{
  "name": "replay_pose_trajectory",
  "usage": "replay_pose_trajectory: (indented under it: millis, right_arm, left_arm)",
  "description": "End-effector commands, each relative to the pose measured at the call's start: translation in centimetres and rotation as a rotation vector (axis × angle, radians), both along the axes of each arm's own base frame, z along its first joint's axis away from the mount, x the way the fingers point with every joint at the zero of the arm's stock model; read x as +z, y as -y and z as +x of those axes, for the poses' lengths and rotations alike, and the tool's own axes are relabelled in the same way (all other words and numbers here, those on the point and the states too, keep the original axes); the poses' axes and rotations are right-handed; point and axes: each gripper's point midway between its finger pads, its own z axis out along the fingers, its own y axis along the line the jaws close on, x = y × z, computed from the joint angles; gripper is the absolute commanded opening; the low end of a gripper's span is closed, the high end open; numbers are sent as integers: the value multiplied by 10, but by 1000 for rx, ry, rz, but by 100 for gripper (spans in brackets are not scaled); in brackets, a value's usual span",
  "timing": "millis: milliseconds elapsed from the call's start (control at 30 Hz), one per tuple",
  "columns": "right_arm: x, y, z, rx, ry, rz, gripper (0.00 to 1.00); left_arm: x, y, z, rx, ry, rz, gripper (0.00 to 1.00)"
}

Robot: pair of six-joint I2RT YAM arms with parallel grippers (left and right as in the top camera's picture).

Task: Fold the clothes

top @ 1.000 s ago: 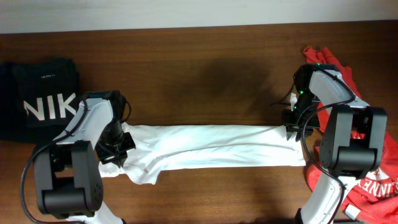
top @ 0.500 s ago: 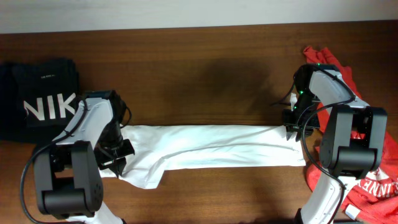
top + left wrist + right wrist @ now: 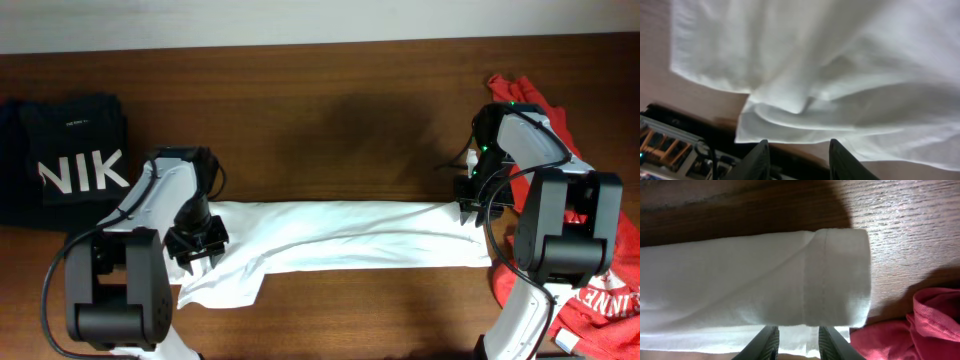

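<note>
The white T-shirt lies folded into a long narrow band across the table, its graphic hidden. My left gripper is at the band's rumpled left end. In the left wrist view its fingers are open with bare table between them, and the cloth lies just past the tips. My right gripper is at the band's right end. In the right wrist view its fingers have the lower layer of the shirt between them.
A black shirt with large white letters lies at the left edge. A red shirt lies crumpled at the right, right next to the white band's end. The brown wooden table runs behind the band.
My left gripper has shifted a little right and away from the shirt's left end, and that end's loose lower corner has spread out. The right arm has not moved.
</note>
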Motion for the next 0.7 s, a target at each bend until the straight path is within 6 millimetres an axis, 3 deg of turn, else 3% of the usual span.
replay_pose_trajectory:
  millis: [0,67,167,233,267,333,433,500,667]
  right_arm:
    - [4,1,-1,-9,7,0,31]
    - [5,1,-4,-11,-5,1,31]
    - [5,1,-4,-11,-6,2,31]
    - [5,1,-4,-11,-6,2,31]
    - [5,1,-4,-11,-6,2,32]
    - [5,1,-4,-11,-6,2,35]
    - [5,1,-4,-11,-6,2,35]
    - [5,1,-4,-11,-6,2,36]
    - [5,1,-4,-11,-6,2,36]
  left_arm:
    - [6,12,12,-34,98,-32,35]
    - [35,14,23,-40,254,-45,35]
    - [82,10,20,-26,464,-41,39]
    - [97,-1,7,47,570,20,61]
    - [97,-6,2,76,589,52,66]
    - [86,-11,-5,112,634,73,75]
    - [31,-8,-24,215,568,20,78]
    - [11,-16,-36,334,536,33,78]
    - [-4,-22,-48,432,498,6,79]
